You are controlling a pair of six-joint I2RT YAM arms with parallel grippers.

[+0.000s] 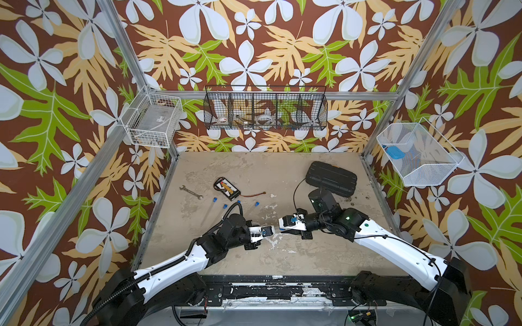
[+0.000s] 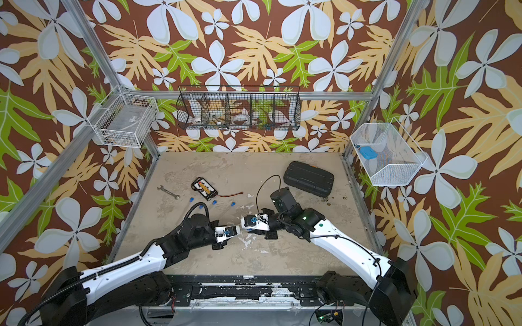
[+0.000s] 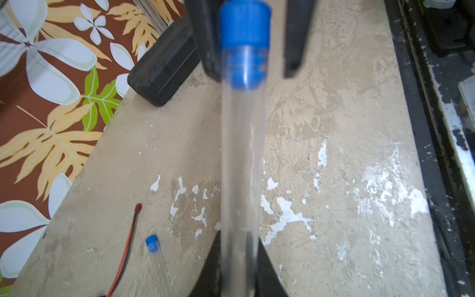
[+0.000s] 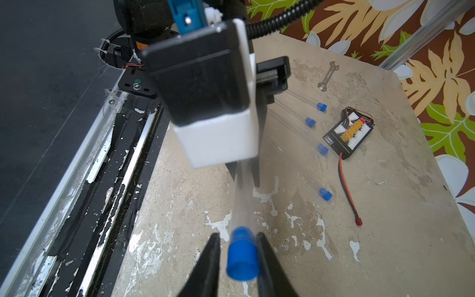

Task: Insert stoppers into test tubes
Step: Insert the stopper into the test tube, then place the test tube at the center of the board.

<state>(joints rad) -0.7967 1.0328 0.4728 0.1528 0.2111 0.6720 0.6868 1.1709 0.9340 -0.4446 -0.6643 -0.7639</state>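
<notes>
Blue stopper (image 4: 241, 259) caps the tube (image 3: 240, 154); the left wrist view shows the left hand (image 3: 239, 239) clamping it, the right wrist view the right hand (image 4: 237, 235) apparently parted around the stopper.

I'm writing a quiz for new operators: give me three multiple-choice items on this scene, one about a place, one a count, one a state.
1. Where is the wrench? A) in the black basket B) on the table beside the charging board C) on the black case
2. How many blue stoppers are down on the table? A) two B) six C) four
3. The stopper of the test tube in the left tool is: A) seated in the tube's mouth B) missing C) only touching its rounded end
Key: 1 B, it lies flat next to the board; 2 C, the right wrist view shows four; 3 A, blue shows inside the clear wall.
</notes>
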